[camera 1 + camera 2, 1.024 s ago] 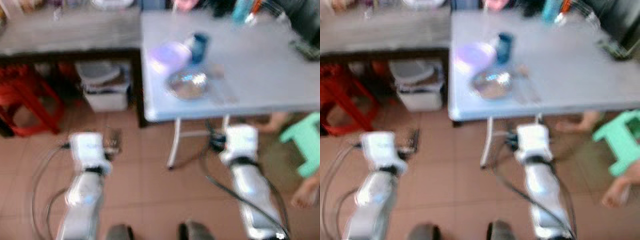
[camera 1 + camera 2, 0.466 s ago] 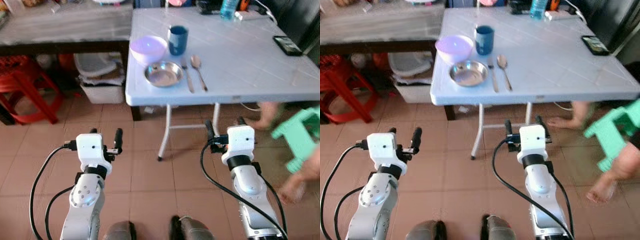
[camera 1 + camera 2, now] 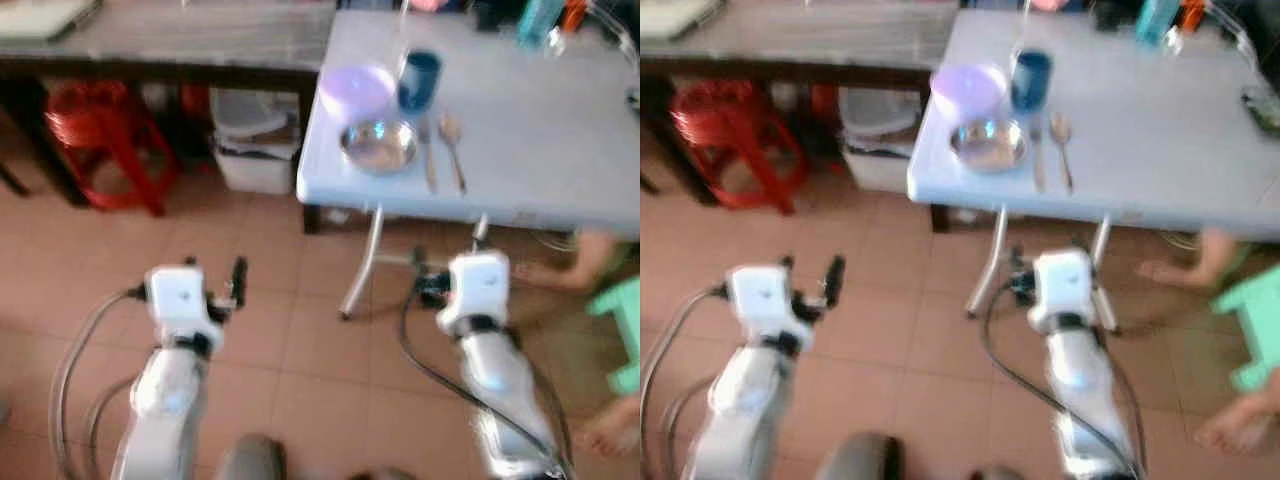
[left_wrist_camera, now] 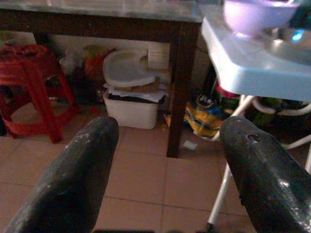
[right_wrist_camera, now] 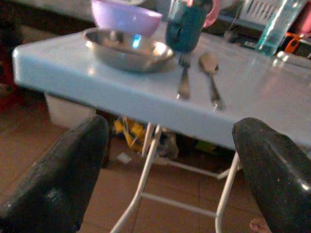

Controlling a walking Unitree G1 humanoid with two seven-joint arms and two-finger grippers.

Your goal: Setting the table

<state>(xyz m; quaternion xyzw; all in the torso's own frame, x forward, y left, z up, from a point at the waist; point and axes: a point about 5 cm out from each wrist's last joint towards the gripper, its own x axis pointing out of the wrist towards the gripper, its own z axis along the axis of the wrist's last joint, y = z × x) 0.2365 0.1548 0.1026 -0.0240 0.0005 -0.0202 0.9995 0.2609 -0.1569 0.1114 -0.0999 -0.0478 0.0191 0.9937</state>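
On the near left corner of the light-blue folding table (image 3: 560, 170) sit a purple bowl (image 3: 355, 88), a dark blue cup (image 3: 418, 80) and a steel plate (image 3: 379, 146). A fork (image 3: 428, 160) and a spoon (image 3: 452, 150) lie to the right of the plate. Both arms are held low over the tiled floor, short of the table. My left gripper (image 3: 213, 272) is open and holds nothing. My right gripper (image 5: 170, 128) is open too, pointing at the table edge below the plate (image 5: 127, 47) and fork (image 5: 183, 80).
A dark wooden bench (image 3: 170, 50) adjoins the table on the left, with a red stool (image 3: 100, 140) and a lidded white bin (image 3: 255, 150) beneath it. A green stool (image 3: 625, 330) and a person's feet (image 3: 585, 260) are at the right. A bottle (image 5: 279, 24) stands at the table's back.
The whole picture has slid to the right and blurred, so the camera has moved. Both grippers stay open and low; the tableware has not moved.
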